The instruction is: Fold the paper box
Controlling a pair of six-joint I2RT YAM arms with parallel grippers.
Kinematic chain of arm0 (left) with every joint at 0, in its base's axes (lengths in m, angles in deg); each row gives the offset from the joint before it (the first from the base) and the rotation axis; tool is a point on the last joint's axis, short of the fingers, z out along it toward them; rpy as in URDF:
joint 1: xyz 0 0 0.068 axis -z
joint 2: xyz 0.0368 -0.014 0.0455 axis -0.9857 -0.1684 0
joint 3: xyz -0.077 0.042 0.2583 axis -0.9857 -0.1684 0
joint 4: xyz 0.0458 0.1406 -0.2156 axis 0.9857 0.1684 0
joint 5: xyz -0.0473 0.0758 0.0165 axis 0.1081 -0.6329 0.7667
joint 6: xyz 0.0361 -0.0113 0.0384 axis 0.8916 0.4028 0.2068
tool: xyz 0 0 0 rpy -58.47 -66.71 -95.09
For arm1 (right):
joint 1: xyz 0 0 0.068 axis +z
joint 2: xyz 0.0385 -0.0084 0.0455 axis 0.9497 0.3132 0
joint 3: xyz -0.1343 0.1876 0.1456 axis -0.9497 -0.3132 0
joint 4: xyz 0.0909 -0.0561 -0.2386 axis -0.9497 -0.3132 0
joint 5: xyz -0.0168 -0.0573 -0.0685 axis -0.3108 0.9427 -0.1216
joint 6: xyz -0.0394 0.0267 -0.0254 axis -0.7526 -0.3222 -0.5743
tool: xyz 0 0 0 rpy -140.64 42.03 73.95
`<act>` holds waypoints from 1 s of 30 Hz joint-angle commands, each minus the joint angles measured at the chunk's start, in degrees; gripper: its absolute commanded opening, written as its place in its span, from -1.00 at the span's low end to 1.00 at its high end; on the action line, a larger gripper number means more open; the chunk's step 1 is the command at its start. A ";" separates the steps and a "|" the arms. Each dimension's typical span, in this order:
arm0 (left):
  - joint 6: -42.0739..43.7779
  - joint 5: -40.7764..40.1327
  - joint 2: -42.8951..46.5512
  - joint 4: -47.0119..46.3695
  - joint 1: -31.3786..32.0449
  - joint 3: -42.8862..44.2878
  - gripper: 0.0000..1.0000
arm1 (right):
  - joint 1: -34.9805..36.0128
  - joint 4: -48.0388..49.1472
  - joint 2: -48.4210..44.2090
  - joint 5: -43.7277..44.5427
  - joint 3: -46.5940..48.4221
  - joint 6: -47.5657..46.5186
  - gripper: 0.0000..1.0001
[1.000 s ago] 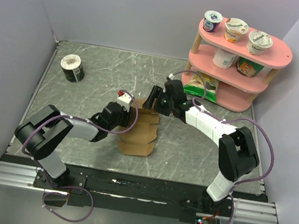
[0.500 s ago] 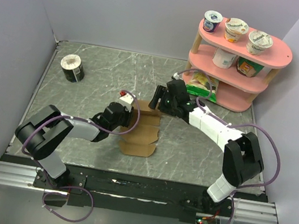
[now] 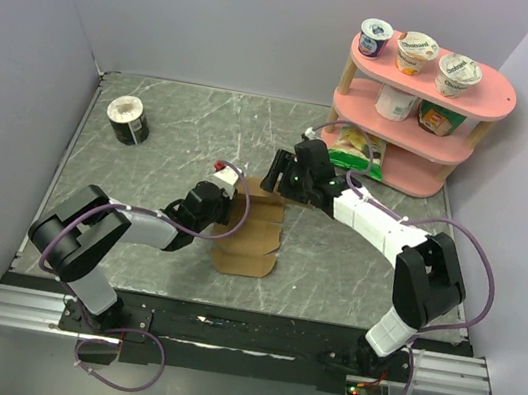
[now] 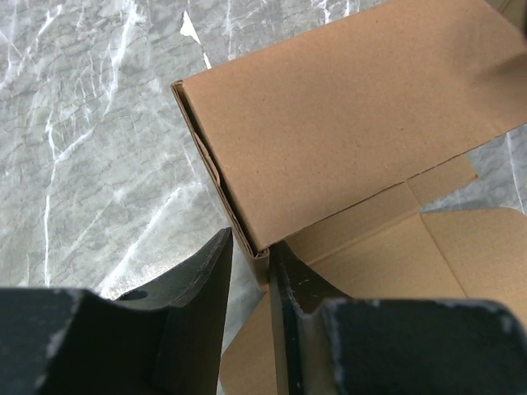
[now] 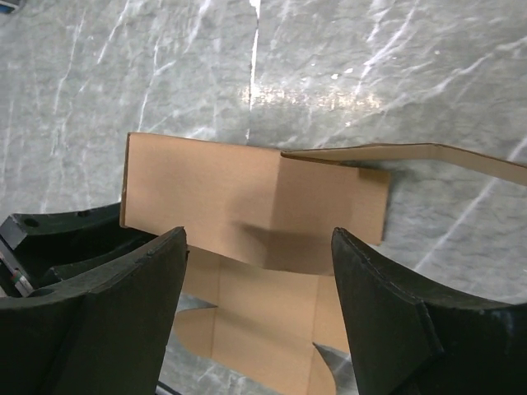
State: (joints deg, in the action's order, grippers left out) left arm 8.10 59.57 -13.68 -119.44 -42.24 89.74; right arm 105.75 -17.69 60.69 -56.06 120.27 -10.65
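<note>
Three pale lilac walls (image 3: 225, 8) close in a grey bench (image 3: 185, 124) whose top is veined with white like marble. At its far right corner I see a pink three-tier shelf (image 3: 488, 98) with rounded ends, carrying several foil-lidded cups (image 3: 417, 51). Near the far left corner a round black-and-white tub (image 3: 128, 120) stands alone, well apart from everything else.

The paper box (image 3: 252, 236) lies around the middle of the bench, somewhat closer to the near edge than to the far one, between the two arms. It is plain brown cardboard, matte and unprinted, only partly formed: a flat sheet with scored creases and scalloped side tabs rests on the bench, and one doubled panel is folded over its far end.

My left gripper (image 4: 251, 247) reaches in from the box's left side. Its black jaws are pinched on the near corner of that doubled panel, which fills the narrow gap between them. My right gripper (image 5: 257, 239) hovers above the far end of the box with its jaws spread wide and holding nothing; through its wrist camera the folded panel sits between them, and a thin flap juts out edge-on beyond the right one.
</note>
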 commanded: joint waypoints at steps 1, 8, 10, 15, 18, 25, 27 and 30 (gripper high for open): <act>0.49 -0.93 -0.58 -0.63 0.43 1.90 -0.40 | 0.37 2.50 2.00 -2.11 1.25 0.97 0.54; 0.66 -0.93 -0.67 -0.63 0.61 1.99 -0.40 | 0.28 3.80 3.59 -2.72 1.08 1.23 0.49; 0.66 -1.11 -0.67 -0.63 0.61 1.99 -0.40 | 0.19 5.57 3.67 -3.86 -0.06 1.84 0.47; 0.84 -1.19 -0.58 -0.46 0.70 2.07 -0.41 | -0.25 8.64 4.64 -5.97 -0.15 2.73 0.43; 0.84 -1.28 -0.50 -0.46 0.78 2.07 -0.41 | -0.77 8.57 5.60 -7.11 0.63 3.25 0.40; 1.01 -1.37 -0.58 -0.37 0.87 2.07 -0.42 | -1.30 9.96 6.75 -8.69 -0.15 4.66 0.36; 1.01 -1.46 -0.67 -0.20 0.87 2.16 -0.42 | -1.65 10.58 6.92 -9.83 -0.68 5.62 0.31; 1.10 -1.63 -0.50 -0.19 0.87 2.08 -0.42 | -2.18 12.69 6.58 -10.98 -2.26 6.94 0.12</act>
State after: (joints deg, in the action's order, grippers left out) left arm 8.37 58.57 -13.68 -119.07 -41.89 90.00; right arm 104.48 -9.27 67.71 -65.00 120.09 -6.02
